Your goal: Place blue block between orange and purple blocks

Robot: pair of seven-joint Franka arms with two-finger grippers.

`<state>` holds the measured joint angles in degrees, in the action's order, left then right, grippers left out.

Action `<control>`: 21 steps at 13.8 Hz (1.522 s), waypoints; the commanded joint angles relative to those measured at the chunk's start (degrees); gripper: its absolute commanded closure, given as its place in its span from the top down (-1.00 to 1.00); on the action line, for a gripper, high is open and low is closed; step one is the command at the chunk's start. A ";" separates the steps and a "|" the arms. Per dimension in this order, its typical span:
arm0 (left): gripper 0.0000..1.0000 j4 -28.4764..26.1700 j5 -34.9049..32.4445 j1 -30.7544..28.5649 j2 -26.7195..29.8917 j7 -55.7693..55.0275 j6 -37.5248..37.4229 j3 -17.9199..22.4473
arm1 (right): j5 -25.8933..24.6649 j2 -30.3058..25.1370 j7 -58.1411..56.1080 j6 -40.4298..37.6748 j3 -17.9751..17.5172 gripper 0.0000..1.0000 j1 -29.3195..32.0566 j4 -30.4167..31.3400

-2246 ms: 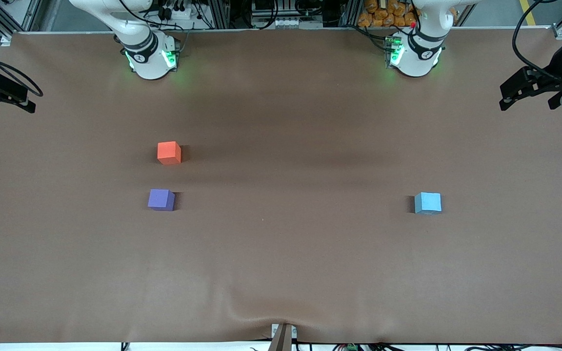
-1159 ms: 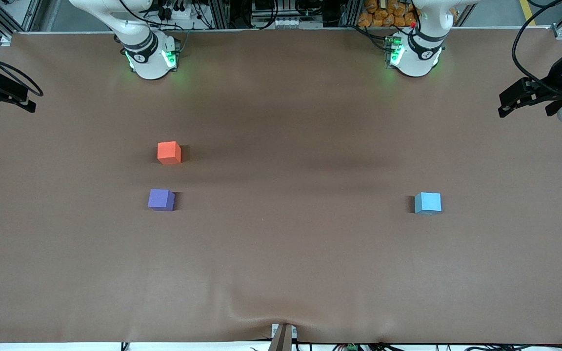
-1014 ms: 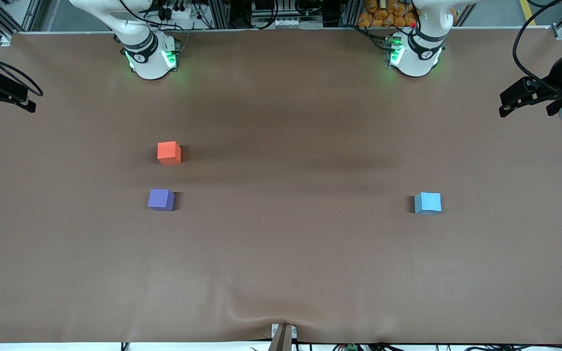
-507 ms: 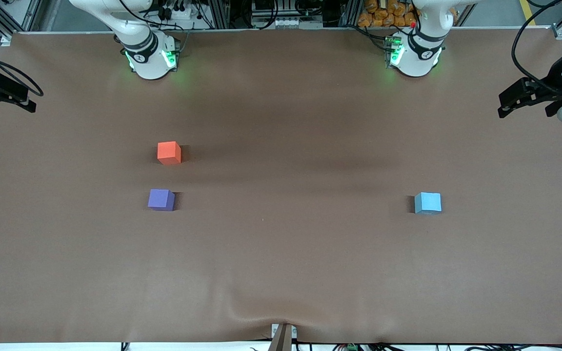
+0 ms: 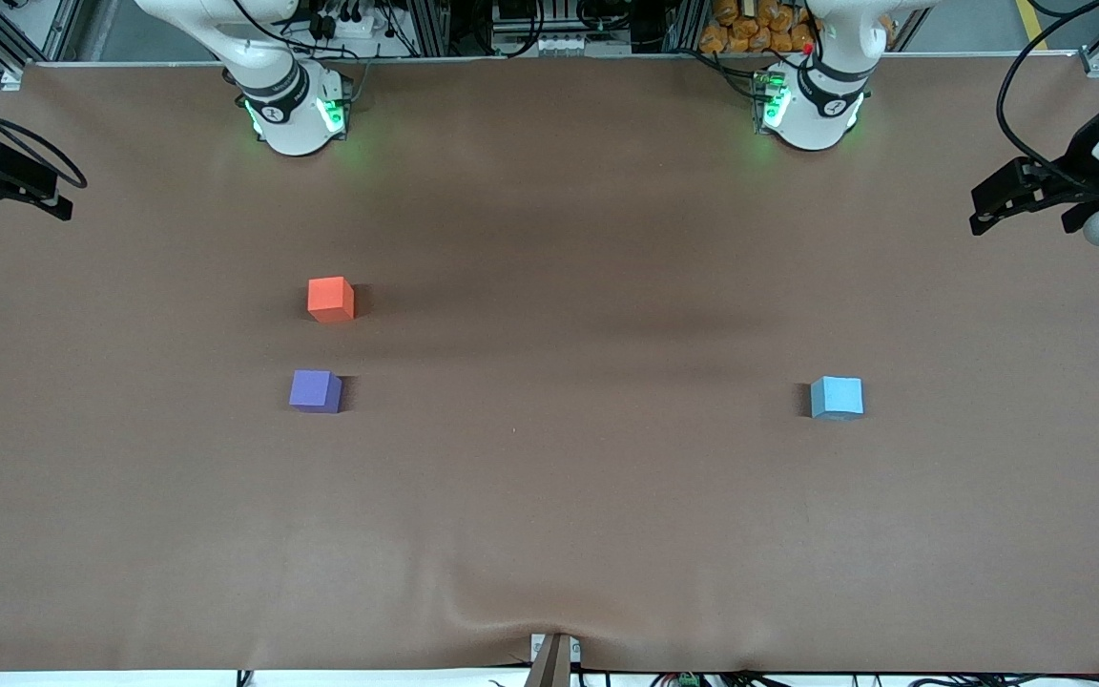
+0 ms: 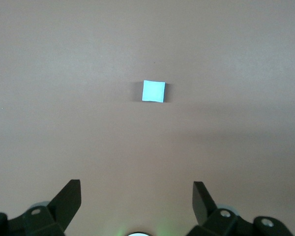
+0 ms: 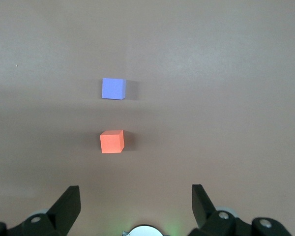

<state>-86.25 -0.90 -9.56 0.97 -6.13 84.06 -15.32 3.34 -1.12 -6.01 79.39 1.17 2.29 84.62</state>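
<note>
The light blue block (image 5: 837,397) sits alone on the brown table, toward the left arm's end; it also shows in the left wrist view (image 6: 153,91). The orange block (image 5: 330,299) and the purple block (image 5: 315,390) sit toward the right arm's end with a gap between them, the purple one nearer the front camera. Both show in the right wrist view, orange (image 7: 111,141) and purple (image 7: 113,89). My left gripper (image 5: 1019,218) (image 6: 136,189) is open and empty, high over the left arm's end of the table. My right gripper (image 5: 20,212) (image 7: 135,191) is open and empty, high over the right arm's end.
The brown table cover (image 5: 549,496) has a wrinkle at its front edge near a small bracket (image 5: 554,656). The two arm bases (image 5: 297,110) (image 5: 812,105) stand at the back edge.
My left gripper has come down slightly. The blocks and the right gripper have not moved.
</note>
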 commanded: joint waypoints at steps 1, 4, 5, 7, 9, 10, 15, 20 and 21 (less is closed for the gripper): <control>1.00 1.08 0.29 -0.37 -0.18 -0.82 -0.39 -0.50 | 0.53 0.07 -0.32 0.15 -0.38 1.00 0.43 -0.51; 1.00 1.17 0.02 -0.55 -0.35 -0.82 0.05 -0.41 | -0.78 -0.11 -0.67 0.32 -0.81 1.00 -0.26 -1.03; 1.00 1.17 0.02 -0.55 -0.44 -0.90 0.05 -0.41 | -1.40 -0.54 -0.24 -0.37 -1.08 1.00 -0.45 -0.77; 1.00 1.17 0.11 -0.55 -0.44 -0.91 0.22 -0.33 | -1.49 -0.29 -0.23 -0.03 -1.08 1.00 -0.45 -1.03; 1.00 1.08 0.02 -0.55 -0.44 -0.91 1.62 -0.33 | -1.23 -0.28 -0.23 -0.38 -0.90 1.00 -0.36 -0.86; 1.00 1.08 0.02 -0.55 -0.44 -0.91 1.80 -0.33 | -1.32 -0.46 -0.15 -0.55 -1.08 1.00 -0.62 -0.68; 1.00 0.82 0.20 -0.72 -1.66 -0.90 2.33 -0.15 | -1.40 -0.37 -0.14 -0.46 -0.82 1.00 -0.18 -0.68; 1.00 -9.61 0.11 -0.81 -2.11 -0.55 11.44 -0.15 | -1.32 -0.37 -0.14 -0.64 -0.82 1.00 -0.18 -0.51; 1.00 -12.34 0.11 -0.81 -2.11 -0.55 13.91 -0.15 | -1.32 -0.37 -0.14 -0.64 -0.82 1.00 -0.18 -0.51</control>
<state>-92.79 -0.91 -9.78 -2.43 -6.58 93.40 -15.10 2.56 -1.22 -6.10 79.35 0.58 1.90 84.28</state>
